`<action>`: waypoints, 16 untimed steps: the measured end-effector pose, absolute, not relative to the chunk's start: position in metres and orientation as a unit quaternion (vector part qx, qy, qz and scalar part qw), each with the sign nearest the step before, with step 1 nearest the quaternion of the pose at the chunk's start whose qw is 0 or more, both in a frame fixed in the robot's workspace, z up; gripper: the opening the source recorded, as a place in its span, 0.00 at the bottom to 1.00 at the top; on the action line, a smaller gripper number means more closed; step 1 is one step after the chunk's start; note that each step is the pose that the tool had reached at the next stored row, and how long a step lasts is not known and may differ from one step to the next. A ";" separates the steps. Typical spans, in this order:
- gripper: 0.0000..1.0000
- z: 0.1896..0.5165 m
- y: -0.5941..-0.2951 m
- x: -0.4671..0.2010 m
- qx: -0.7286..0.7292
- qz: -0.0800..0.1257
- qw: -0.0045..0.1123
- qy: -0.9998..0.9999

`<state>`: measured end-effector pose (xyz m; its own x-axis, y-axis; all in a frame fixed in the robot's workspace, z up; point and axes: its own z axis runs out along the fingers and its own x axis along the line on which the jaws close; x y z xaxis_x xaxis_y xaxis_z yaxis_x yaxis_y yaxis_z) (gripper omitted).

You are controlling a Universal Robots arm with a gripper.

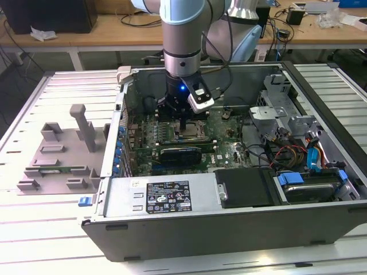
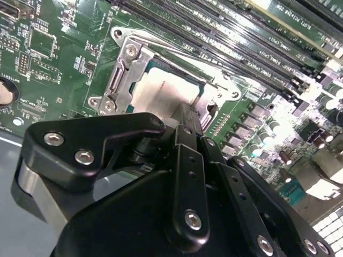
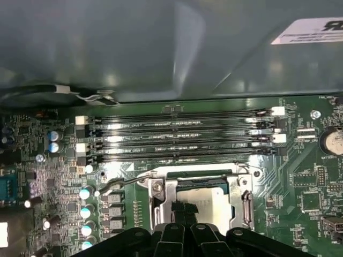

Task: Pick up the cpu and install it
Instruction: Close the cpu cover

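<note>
One cpu [image 3: 217, 203] noted: a flat square chip with a pale silver-grey top and a thin greenish rim. It is seated inside the single metal-edged socket frame [image 3: 161, 199] on the green motherboard [image 3: 300, 179]. One gripper [image 3: 186, 210] stands directly over it, drawn narrow with its tips close together above the chip's top face and holding nothing; contact with the chip cannot be told. Four long memory slots [image 3: 177, 140] run parallel just beside the frame.

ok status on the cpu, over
Gripper low over the socket frame. Cpu lying within the frame, gripper right at it. Memory slots alongside, nothing across the socket.
</note>
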<state>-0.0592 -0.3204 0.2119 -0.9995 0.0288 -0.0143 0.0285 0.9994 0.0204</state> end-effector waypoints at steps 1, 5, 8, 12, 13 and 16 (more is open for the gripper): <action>0.11 0.212 -0.321 -0.060 0.007 0.010 0.007 1.000; 0.11 0.210 -0.321 -0.067 0.001 0.010 0.007 1.000; 0.11 0.210 -0.321 -0.067 0.001 0.010 0.007 1.000; 0.11 0.208 -0.321 -0.070 0.001 0.010 0.007 1.000; 0.11 0.208 -0.321 -0.072 0.001 0.010 0.007 1.000; 0.11 0.206 -0.321 -0.073 0.001 0.010 0.007 1.000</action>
